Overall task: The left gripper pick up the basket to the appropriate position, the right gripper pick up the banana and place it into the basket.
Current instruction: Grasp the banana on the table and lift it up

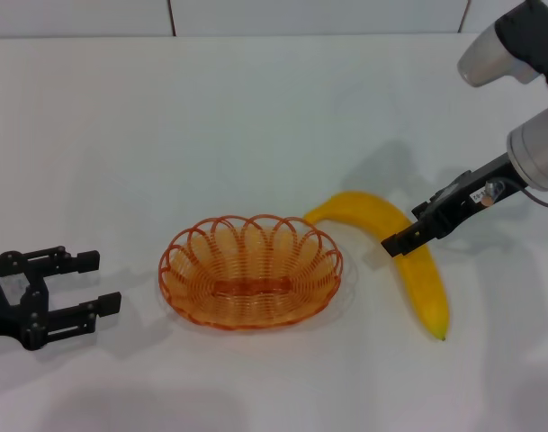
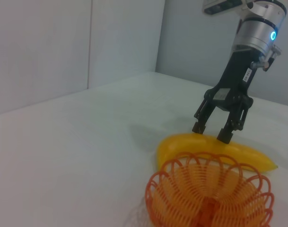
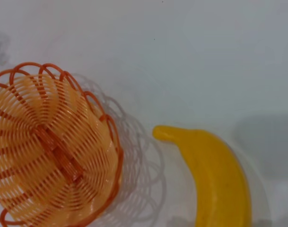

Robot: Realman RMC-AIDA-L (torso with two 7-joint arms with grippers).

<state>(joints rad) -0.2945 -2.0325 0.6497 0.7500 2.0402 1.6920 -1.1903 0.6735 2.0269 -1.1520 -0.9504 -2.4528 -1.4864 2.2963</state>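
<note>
The orange wire basket [image 1: 250, 272] sits on the white table [image 1: 256, 117], centre-near. The banana [image 1: 408, 265] lies flat just right of it, stem end beside the basket's far-right rim – possibly touching. The right gripper [image 2: 212, 132] hangs directly over the banana's middle, fingers spread and tips at its upper surface, not clamped. The left gripper [image 1: 98, 283] rests low at near left – fingers apart, well clear of the basket.

Setting: you're looking at a bare test bench, likely a lab | Evidence: plain white table [image 1: 256, 108] carrying only props, blank pale wall panels [image 2: 63, 47] behind | No household furnishings visible
</note>
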